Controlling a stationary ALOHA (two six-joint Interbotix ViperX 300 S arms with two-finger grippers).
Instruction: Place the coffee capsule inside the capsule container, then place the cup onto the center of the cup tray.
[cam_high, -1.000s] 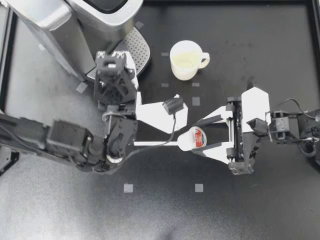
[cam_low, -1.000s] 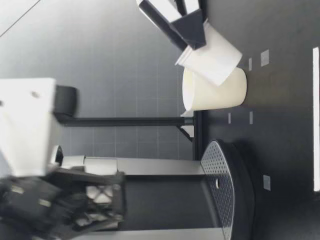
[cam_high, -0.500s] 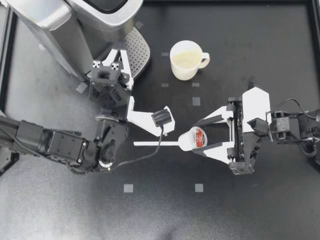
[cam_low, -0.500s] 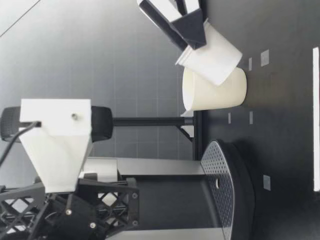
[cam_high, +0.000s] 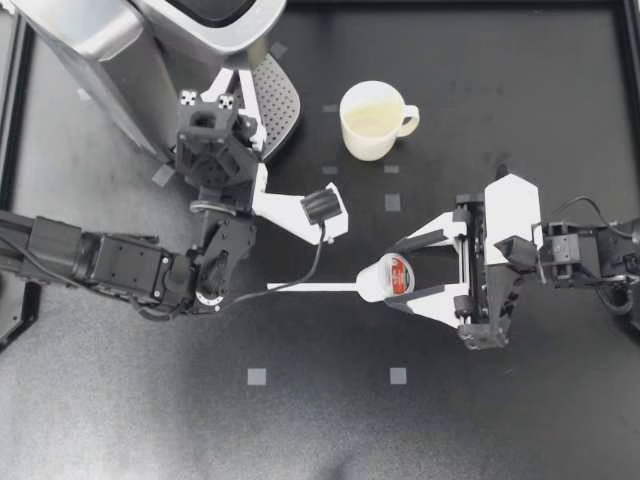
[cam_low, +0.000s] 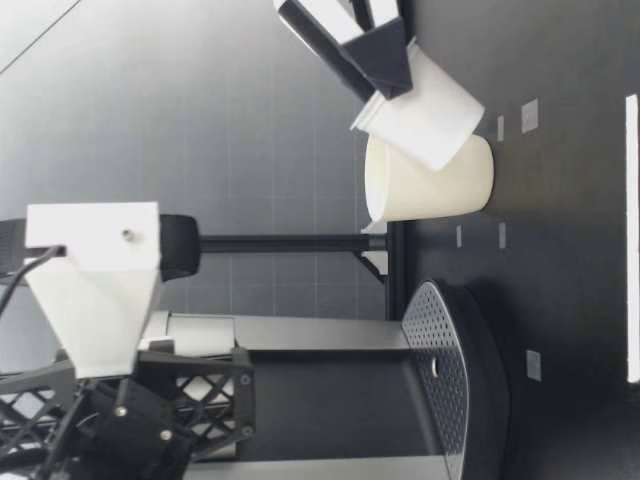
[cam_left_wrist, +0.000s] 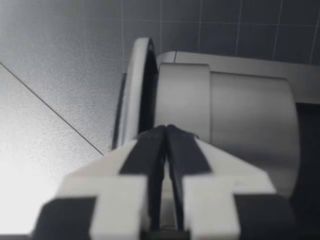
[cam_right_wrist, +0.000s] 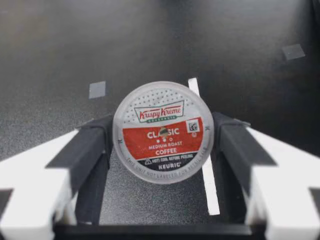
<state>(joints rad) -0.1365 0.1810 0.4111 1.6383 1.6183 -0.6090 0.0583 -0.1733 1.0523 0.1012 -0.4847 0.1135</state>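
The coffee capsule (cam_high: 381, 279), white with a red label on its lid, hangs tilted well above the table, and my right gripper (cam_high: 392, 276) is shut on it. In the right wrist view the capsule (cam_right_wrist: 162, 132) fills the gap between both dark pads. In the low view the capsule (cam_low: 425, 115) hangs in front of the cream cup (cam_low: 430, 185). The cup (cam_high: 372, 120) stands upright on the table, beside the perforated cup tray (cam_high: 277, 100). My left gripper (cam_high: 231, 82) is shut and empty, raised over the tray's edge. It points at the silver coffee machine (cam_left_wrist: 240, 115).
The coffee machine (cam_high: 140, 40) fills the far left corner, with a dark opening (cam_high: 215, 10) on top. A thin white strip (cam_high: 310, 287) lies on the table between the arms. Small grey tape squares (cam_high: 257, 376) dot the black surface.
My left arm has swung its gripper away from the capsule and up toward the coffee machine. The right gripper and the capsule have not moved.
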